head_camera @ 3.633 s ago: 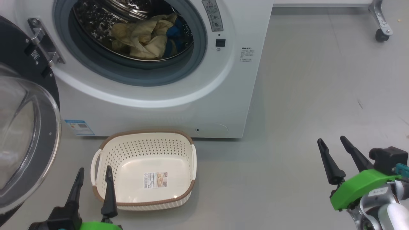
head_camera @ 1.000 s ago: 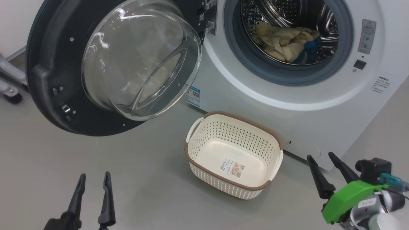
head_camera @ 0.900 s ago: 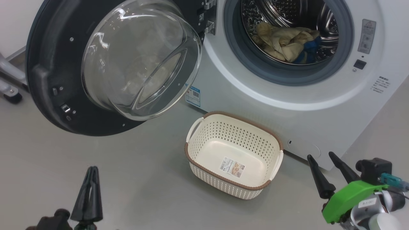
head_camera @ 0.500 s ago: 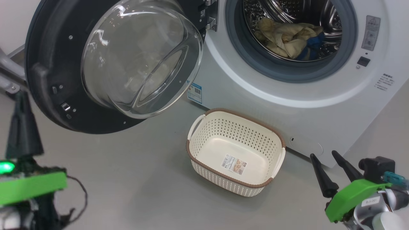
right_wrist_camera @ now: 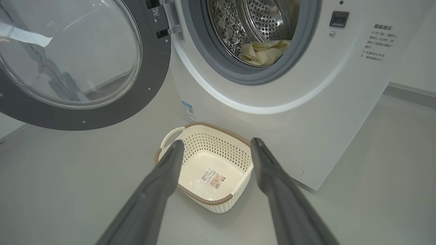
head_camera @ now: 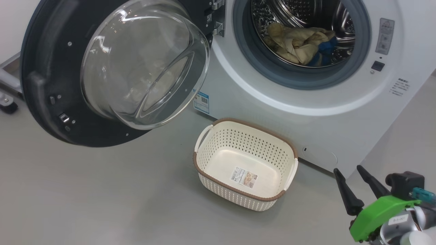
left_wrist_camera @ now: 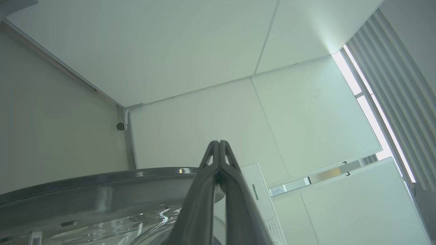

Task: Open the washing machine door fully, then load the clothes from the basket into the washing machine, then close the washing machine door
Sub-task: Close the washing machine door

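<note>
The washing machine door (head_camera: 44, 112) hangs wide open at the left, black rim and glass bowl (head_camera: 143, 64) facing me. Pale yellow and blue clothes (head_camera: 299, 42) lie in the steel drum of the white washing machine (head_camera: 272, 119). On the floor in front stands the cream basket (head_camera: 253, 125), with just a label on its bottom. My right gripper (head_camera: 347, 169) is open at the lower right, above the floor beside the machine's corner; its wrist view looks over the basket (right_wrist_camera: 211, 200). My left gripper (left_wrist_camera: 219, 142) is shut on nothing, pointing about level above the door's rim (left_wrist_camera: 85, 190).
A caster wheel (head_camera: 6, 105) of a metal frame sits at the far left behind the door. Grey floor (head_camera: 102, 197) spreads in front of the machine and basket. White wall panels and a white cabinet (left_wrist_camera: 357, 204) rise behind the machine.
My left gripper closed its fingers, then rose along the left side and left the head view. The head camera shifted slightly. The right gripper, basket and door kept their places.
</note>
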Tool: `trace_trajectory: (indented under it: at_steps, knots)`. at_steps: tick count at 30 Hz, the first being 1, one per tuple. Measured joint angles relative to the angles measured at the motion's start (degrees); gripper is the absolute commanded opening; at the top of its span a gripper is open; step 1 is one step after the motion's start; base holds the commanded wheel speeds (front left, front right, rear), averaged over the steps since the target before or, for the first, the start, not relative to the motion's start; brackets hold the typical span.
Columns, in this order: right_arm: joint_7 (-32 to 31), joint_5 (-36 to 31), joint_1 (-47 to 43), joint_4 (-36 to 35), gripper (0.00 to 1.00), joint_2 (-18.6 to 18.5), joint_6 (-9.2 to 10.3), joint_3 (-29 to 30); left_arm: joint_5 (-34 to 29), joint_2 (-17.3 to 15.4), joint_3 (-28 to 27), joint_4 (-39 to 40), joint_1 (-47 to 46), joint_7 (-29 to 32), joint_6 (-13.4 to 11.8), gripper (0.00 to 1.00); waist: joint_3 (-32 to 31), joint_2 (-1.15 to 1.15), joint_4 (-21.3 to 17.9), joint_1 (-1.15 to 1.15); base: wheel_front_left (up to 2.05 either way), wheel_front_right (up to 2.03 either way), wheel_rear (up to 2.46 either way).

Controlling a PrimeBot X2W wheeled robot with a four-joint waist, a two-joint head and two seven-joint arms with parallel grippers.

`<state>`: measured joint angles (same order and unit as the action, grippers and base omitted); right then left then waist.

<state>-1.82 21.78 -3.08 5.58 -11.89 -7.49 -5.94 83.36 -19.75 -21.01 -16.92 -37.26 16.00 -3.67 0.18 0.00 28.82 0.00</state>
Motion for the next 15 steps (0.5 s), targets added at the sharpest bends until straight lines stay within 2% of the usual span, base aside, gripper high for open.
trace_trajectory:
  at_steps: [4, 7, 15]
  knots:
    - [-0.75, 0.00, -0.06, -0.51, 1.00, 0.02, 0.00, -0.49, 5.35, -1.53, -3.82, -9.76, -3.53, 3.36, -2.94, 0.00, 0.32, 0.00, -1.68, 0.00, 0.00, 0.00, 0.00]
    - [-1.24, 0.00, -0.05, -0.80, 1.00, -0.03, 0.00, -0.97, 6.98, -2.30, -5.52, -15.38, -5.00, 3.77, -3.92, 0.00, 0.79, 0.00, -3.04, 0.00, 0.00, 0.00, 0.00]
    - [-2.68, 0.00, 0.12, -2.32, 1.00, -0.80, 0.00, -1.31, 9.04, -3.42, -10.00, -26.39, -6.32, 2.19, -3.94, 0.00, 2.91, 0.00, -6.50, 0.00, 0.00, 0.00, 0.00]
